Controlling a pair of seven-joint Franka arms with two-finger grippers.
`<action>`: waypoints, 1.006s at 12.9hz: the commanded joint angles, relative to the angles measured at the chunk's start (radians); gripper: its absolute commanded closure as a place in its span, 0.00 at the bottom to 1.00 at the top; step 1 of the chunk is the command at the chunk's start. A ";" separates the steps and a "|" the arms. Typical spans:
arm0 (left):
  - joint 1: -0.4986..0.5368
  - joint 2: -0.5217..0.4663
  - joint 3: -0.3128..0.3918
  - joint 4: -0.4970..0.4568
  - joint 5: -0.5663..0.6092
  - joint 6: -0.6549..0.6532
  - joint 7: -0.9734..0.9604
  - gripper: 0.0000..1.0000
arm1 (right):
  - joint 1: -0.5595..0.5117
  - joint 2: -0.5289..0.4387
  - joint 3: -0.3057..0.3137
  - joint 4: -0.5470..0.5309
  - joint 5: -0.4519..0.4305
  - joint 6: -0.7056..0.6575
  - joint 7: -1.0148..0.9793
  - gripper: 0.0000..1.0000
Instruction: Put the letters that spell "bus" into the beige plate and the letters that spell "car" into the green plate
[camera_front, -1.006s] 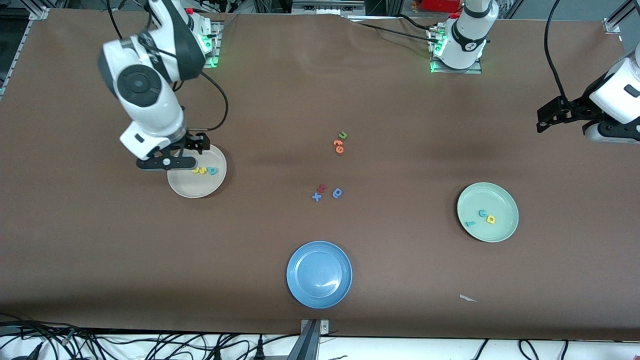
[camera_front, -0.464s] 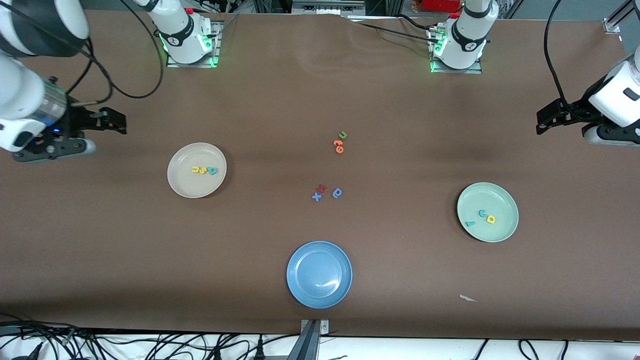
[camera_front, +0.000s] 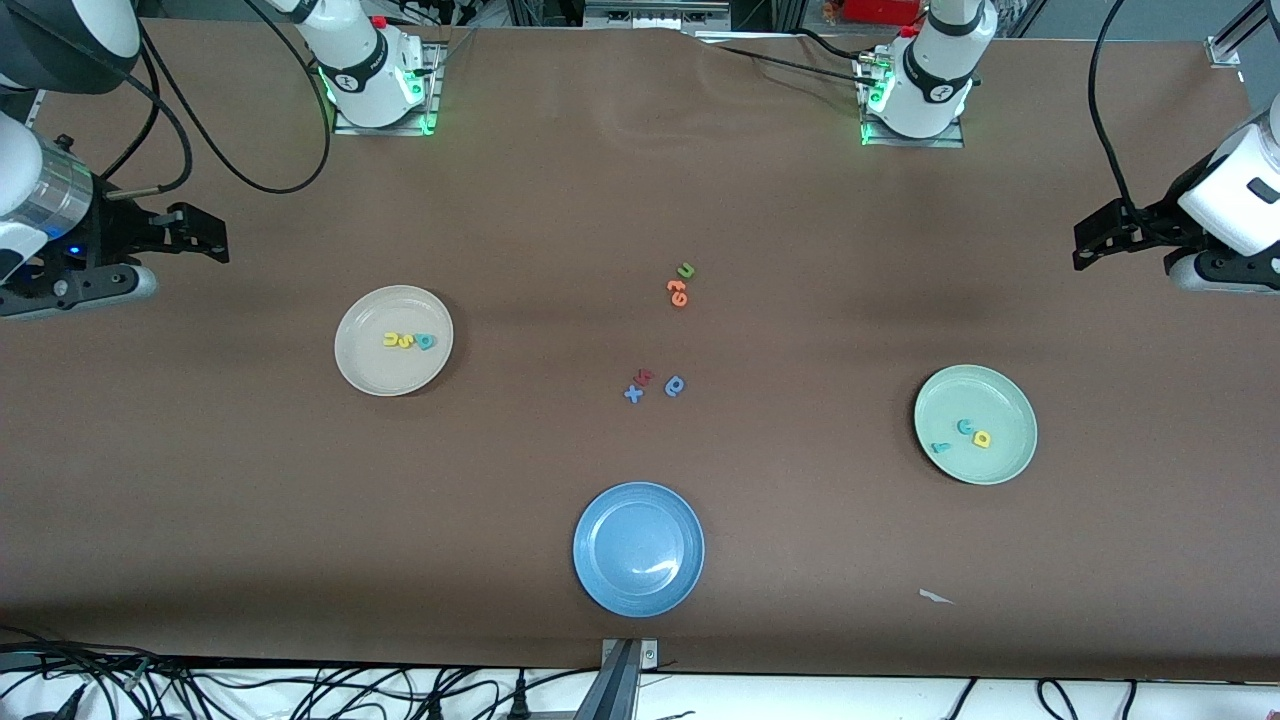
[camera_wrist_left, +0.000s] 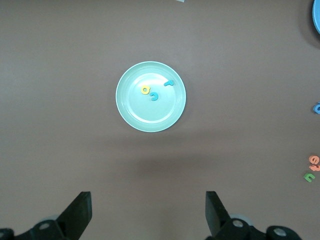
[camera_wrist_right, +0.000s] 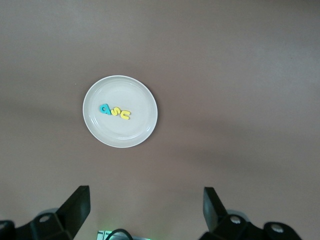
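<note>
1. Three letters, a teal b (camera_front: 426, 342), a yellow s (camera_front: 406, 342) and a yellow u (camera_front: 391, 340), are seen lying in the beige plate (camera_front: 365, 365) at the middle left of the front view. They form a short row whose long axis runs nearly level across the frame, with the b at the end toward the picture's centre.
2. Three more, a teal c (camera_front: 966, 427), a yellow a (camera_front: 982, 438) and a thin teal r (camera_front: 939, 447), are seen in the green plate (camera_front: 1005, 465) at the middle right. This row is looser and slants, with the r lowest in the frame; which way each small letter faces cannot be made out.
3. The right gripper (camera_front: 195, 237) is held over bare table at the upper left edge of the frame, its fingers spread wide and empty, as its wrist view confirms.
4. The left gripper (camera_front: 1100, 235) is held over bare table at the upper right edge, likewise spread wide with nothing between the fingers.
5. Both words are judged to be sorted, so little is left to go wrong.
6. The remaining risk is judged to be a needless further pick: the green u (camera_front: 686, 270) or the blue a (camera_front: 676, 386) at mid-frame could be mistaken for a task letter and dropped into a plate.
</note>
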 joint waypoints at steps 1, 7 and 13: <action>0.002 0.014 -0.003 0.032 -0.023 -0.024 0.001 0.00 | 0.003 0.021 -0.012 0.043 0.005 -0.034 -0.005 0.00; 0.005 0.015 -0.002 0.032 -0.023 -0.024 0.004 0.00 | 0.005 0.018 -0.026 0.051 -0.016 -0.051 -0.005 0.00; 0.005 0.015 -0.002 0.032 -0.023 -0.024 0.004 0.00 | 0.002 0.015 -0.035 0.050 -0.006 -0.054 -0.005 0.00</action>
